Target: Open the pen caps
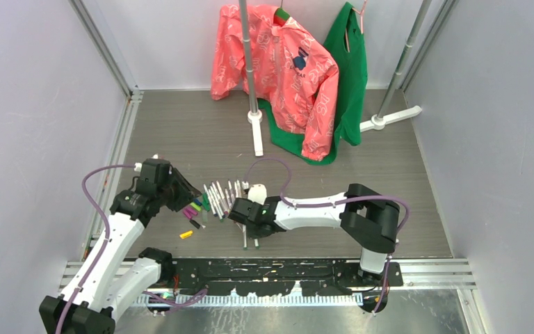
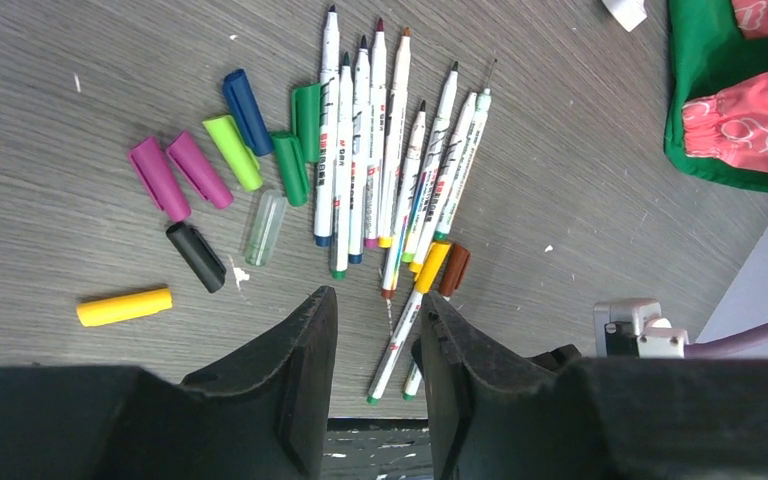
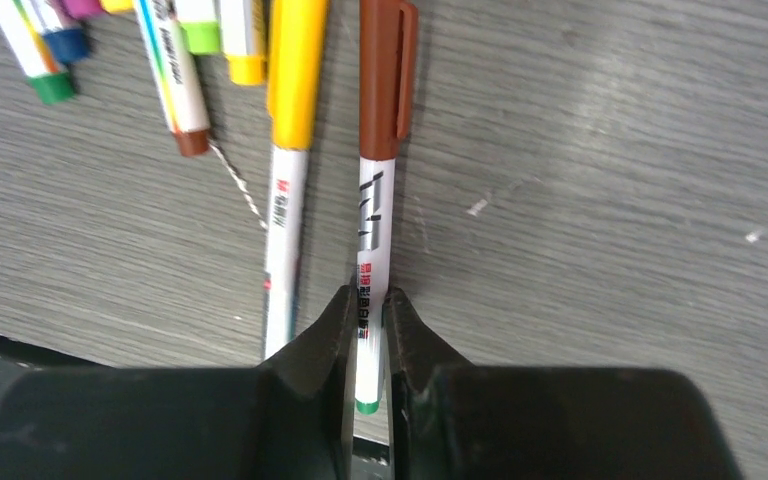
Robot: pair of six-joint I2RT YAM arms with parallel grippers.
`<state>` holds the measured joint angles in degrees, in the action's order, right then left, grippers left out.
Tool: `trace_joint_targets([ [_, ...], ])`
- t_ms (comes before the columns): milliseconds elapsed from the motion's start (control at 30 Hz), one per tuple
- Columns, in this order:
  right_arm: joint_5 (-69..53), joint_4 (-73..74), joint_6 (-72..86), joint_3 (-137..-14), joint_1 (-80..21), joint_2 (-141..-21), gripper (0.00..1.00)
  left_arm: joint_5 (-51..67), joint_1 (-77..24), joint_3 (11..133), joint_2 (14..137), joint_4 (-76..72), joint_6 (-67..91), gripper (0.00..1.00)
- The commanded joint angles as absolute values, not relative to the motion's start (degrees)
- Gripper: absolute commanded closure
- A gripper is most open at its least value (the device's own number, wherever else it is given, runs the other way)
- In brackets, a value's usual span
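Several uncapped pens (image 2: 380, 140) lie in a row on the grey table. Loose pen caps lie left of them: yellow (image 2: 124, 307), black (image 2: 197, 256), two purple (image 2: 158, 179), lime (image 2: 232, 152), blue (image 2: 248, 111), green (image 2: 290, 168). Two pens keep their caps: a yellow-capped pen (image 3: 285, 230) and a brown-capped pen (image 3: 373, 215) with its brown cap (image 3: 387, 75) on. My right gripper (image 3: 368, 295) is shut on the brown-capped pen's white barrel near its green end. My left gripper (image 2: 378, 298) is open and empty, above the table near the pens' near ends.
A pink jacket (image 1: 278, 62) and a green garment (image 1: 351, 76) hang on a rack at the back, with its pole (image 1: 250, 69) and white feet (image 1: 389, 120) on the table. The table's near edge rail (image 1: 264, 268) runs on the near side of the grippers.
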<state>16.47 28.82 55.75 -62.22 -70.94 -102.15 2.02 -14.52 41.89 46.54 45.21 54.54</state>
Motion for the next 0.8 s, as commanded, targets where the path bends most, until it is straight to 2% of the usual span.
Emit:
trace_joint_targets([
  [0,18.91,37.37,53.78,-62.74,-71.37,-98.55,0.99,4.78,-14.6,43.04,47.13,41.94,53.71,0.63],
  [267,20.62,40.55,49.91,-67.77,-71.31,-94.73,0.99,8.12,-14.6,41.82,47.96,39.68,55.33,0.63],
  [767,16.08,42.98,43.42,-81.4,-71.05,-99.55,0.99,17.02,-14.59,41.88,53.47,32.97,57.74,0.59],
])
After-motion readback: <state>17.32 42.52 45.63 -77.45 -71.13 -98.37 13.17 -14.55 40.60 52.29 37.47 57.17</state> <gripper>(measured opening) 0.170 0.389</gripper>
